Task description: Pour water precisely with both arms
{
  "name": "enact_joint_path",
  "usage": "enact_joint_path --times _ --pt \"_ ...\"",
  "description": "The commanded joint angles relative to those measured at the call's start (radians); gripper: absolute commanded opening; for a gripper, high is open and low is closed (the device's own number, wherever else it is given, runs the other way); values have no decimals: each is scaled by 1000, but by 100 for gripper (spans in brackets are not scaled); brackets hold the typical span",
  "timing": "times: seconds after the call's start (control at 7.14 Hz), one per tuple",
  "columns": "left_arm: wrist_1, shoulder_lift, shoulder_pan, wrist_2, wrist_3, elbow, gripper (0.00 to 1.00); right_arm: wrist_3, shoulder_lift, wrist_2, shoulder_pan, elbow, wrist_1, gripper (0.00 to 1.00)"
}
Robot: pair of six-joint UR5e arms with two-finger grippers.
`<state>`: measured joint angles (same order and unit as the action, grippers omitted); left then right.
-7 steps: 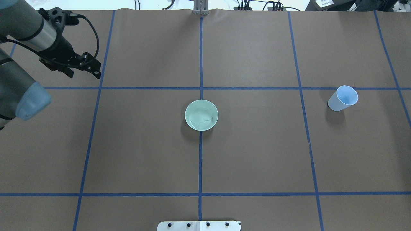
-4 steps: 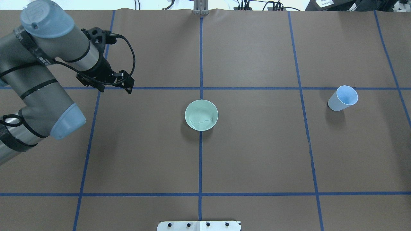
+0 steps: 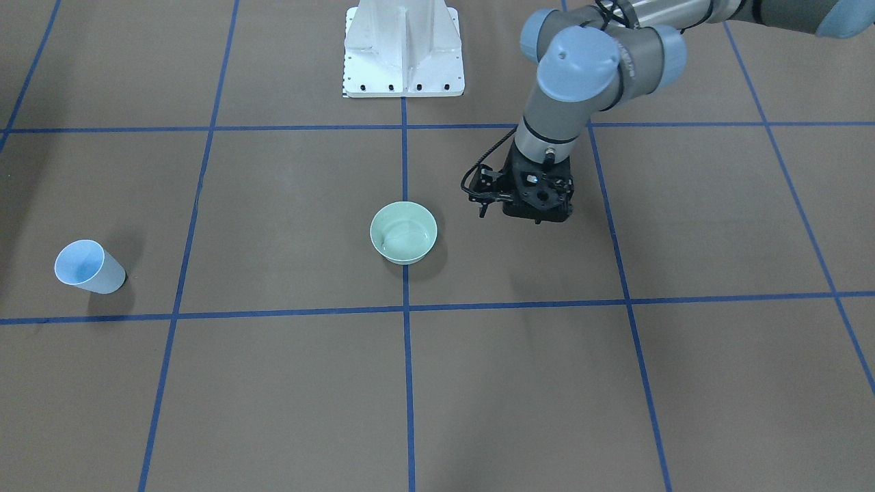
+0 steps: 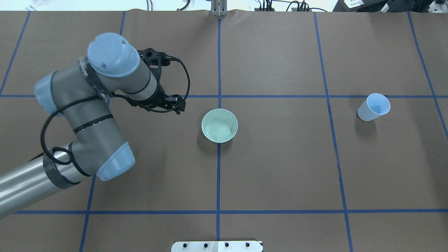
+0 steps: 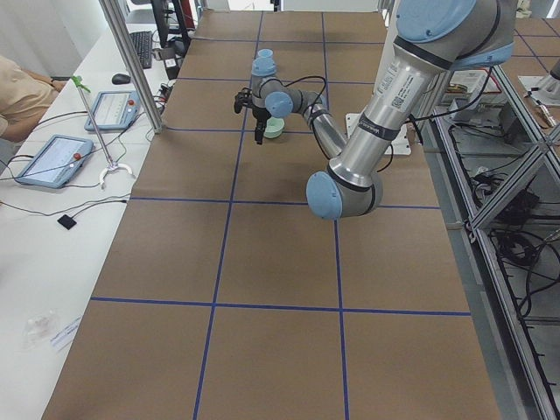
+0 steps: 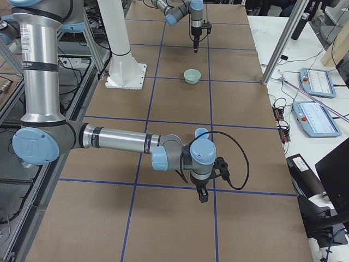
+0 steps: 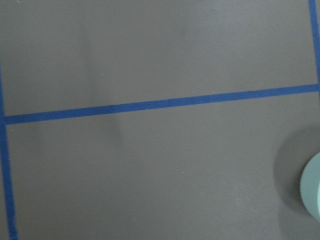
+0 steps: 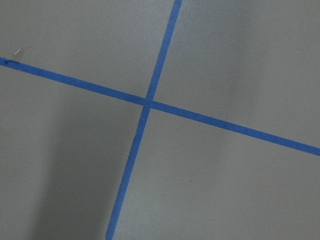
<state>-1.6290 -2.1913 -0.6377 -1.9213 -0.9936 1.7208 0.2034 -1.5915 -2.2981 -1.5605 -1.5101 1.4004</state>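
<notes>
A pale green bowl (image 4: 219, 125) (image 3: 403, 232) sits at the table's centre on a tape line. The water (image 4: 218, 132) shows in it as faint ripples. A light blue cup (image 4: 373, 107) (image 3: 87, 268) stands far off on the robot's right side. My left gripper (image 4: 164, 106) (image 3: 536, 215) points down over the table a short way left of the bowl, open and empty. The left wrist view catches only the bowl's rim (image 7: 312, 192). My right gripper (image 6: 203, 197) shows only in the exterior right view, just past the cup (image 6: 202, 132); it is open and empty.
Blue tape lines (image 4: 218, 182) split the brown table cover into squares. The white bolted pedestal (image 3: 403, 51) stands at the robot's edge. Side benches hold tablets (image 5: 52, 159) and cables, with metal posts (image 5: 131, 61) at the table's edges. A person's sleeve (image 5: 17, 87) shows at the far left.
My left arm has swung in from the table's far left edge toward the bowl, and its gripper now hangs close beside it. Bowl and cup have not moved.
</notes>
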Motion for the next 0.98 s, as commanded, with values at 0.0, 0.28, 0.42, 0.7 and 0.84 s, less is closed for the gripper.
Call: enact_joint_path --times 0.0,0.28,0.42,0.7,0.84 --pt "-55 -66 96 88 -45 -84 100 2 1 2 -1 -4 0 100" --pt "-52 -155 115 90 -226 -180 100 2 -2 3 -1 -10 2 100" --pt "-58 -169 119 90 -350 -220 99 2 -4 3 -1 -10 0 100" --pt "-71 -177 124 91 -378 -251 82 2 -5 11 -1 -10 -3 100" --pt "-71 -177 125 91 -376 -251 52 2 -7 22 -1 -10 -3 100"
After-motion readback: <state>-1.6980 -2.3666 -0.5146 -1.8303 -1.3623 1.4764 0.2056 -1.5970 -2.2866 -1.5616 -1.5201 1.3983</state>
